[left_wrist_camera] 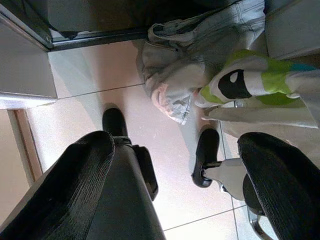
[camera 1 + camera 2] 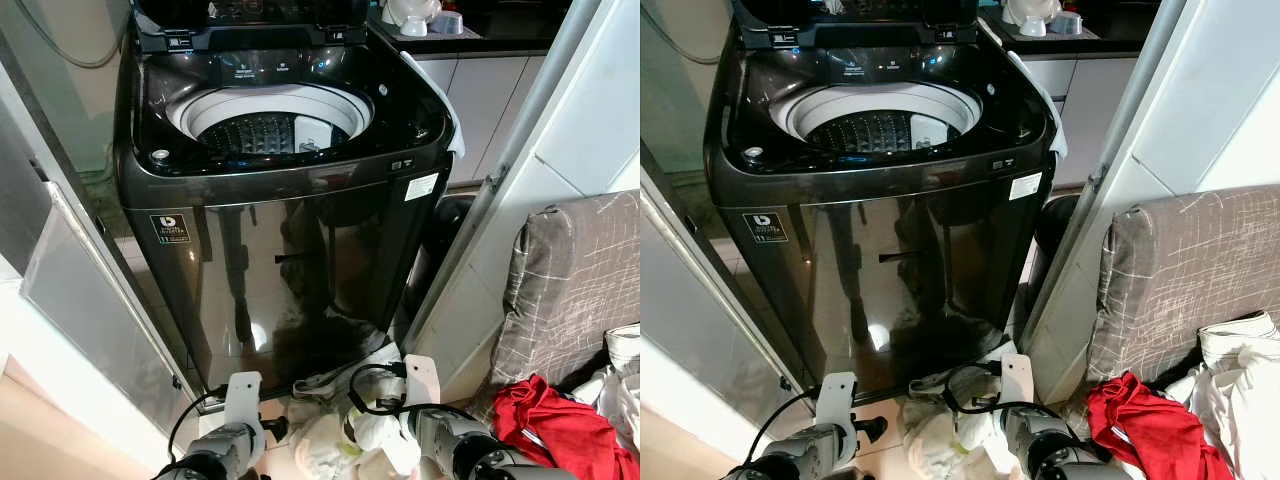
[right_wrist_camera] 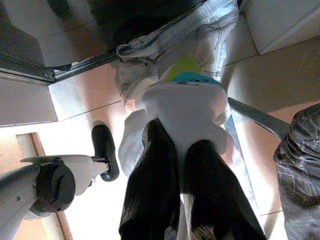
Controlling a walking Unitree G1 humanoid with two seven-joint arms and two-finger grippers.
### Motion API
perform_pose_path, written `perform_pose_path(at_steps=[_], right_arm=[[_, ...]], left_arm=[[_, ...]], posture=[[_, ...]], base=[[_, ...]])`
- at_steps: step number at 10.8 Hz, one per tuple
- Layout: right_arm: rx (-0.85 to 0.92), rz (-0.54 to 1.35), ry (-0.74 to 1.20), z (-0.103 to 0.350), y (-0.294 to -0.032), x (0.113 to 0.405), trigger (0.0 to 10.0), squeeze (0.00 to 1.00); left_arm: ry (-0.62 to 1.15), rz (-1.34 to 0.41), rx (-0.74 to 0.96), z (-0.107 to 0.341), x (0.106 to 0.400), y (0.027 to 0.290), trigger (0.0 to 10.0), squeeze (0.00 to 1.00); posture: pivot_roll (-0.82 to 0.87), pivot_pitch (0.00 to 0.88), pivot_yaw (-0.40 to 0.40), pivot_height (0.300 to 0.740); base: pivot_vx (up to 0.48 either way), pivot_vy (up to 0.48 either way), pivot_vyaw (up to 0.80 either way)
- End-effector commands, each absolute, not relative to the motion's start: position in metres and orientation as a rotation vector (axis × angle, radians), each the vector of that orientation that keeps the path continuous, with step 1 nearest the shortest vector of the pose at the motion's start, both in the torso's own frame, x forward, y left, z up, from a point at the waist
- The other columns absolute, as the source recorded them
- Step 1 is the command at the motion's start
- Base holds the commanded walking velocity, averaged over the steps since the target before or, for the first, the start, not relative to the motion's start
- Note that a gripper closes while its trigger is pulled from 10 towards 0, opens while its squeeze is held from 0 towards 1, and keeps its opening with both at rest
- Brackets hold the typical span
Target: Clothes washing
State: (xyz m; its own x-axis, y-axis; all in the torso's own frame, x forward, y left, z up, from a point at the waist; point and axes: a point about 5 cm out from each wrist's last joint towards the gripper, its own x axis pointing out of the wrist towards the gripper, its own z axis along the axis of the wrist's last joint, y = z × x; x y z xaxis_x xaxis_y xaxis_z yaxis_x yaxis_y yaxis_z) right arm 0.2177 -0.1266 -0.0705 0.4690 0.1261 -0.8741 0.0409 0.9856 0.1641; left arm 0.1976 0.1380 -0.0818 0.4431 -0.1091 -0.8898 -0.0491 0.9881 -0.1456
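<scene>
Loading step is underway: top-load washing machine (image 2: 290, 200) is standing with lid up, glossy black steel front mirroring the floor, pale ring around a perforated metal drum (image 2: 262, 130) that is looking empty. Grey cross-hatched cushion (image 2: 580, 280) is leaning to the robot's right, with a soft red garment (image 2: 545, 425) crumpled just below it. On the tiled floor at the machine's foot, a pile of laundry is lying: faded denim jeans (image 3: 170, 45), stiff and seamed, under a limp white garment (image 3: 185, 107) with green and teal print. Right gripper (image 3: 181, 157) is pinching that white cloth, its 2 black fingers clamped on a fold. Left gripper (image 1: 162, 150) is hanging over bare tile beside the pile, fingers apart, holding nothing. Next move, by my reading: lifting the white piece clear of the jeans and raising it high over the rim into the drum.
</scene>
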Motion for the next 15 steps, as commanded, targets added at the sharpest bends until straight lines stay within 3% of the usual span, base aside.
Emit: perform_pose_path(at_steps=[1,7,9,15], right_arm=[[0.175,0.051,1.07,-0.069,-0.128,0.22,0.0,0.0],[0.167,0.047,1.02,-0.06,-0.133,0.235,0.0,0.0],[0.204,0.029,1.009,-0.061,-0.129,0.234,0.0,0.0],[0.175,0.038,1.014,-0.064,-0.131,0.228,0.0,0.0]], left_arm=[[1.112,-0.02,-0.172,-0.082,0.197,0.139,10.0,0.0],[1.074,-0.022,-0.138,-0.077,0.207,0.147,10.0,0.0],[1.07,-0.108,-0.016,-0.075,0.21,0.153,10.0,0.0],[1.058,-0.069,-0.06,-0.075,0.21,0.152,10.0,0.0]], posture=[[-0.08,0.0,-0.023,0.732],[-0.1,0.0,-0.012,0.732],[-0.12,0.0,0.068,0.732],[-0.13,0.0,0.036,0.732]], base=[[0.0,0.0,0.0],[0.0,0.0,0.0],[0.0,0.0,0.0],[0.0,0.0,0.0]])
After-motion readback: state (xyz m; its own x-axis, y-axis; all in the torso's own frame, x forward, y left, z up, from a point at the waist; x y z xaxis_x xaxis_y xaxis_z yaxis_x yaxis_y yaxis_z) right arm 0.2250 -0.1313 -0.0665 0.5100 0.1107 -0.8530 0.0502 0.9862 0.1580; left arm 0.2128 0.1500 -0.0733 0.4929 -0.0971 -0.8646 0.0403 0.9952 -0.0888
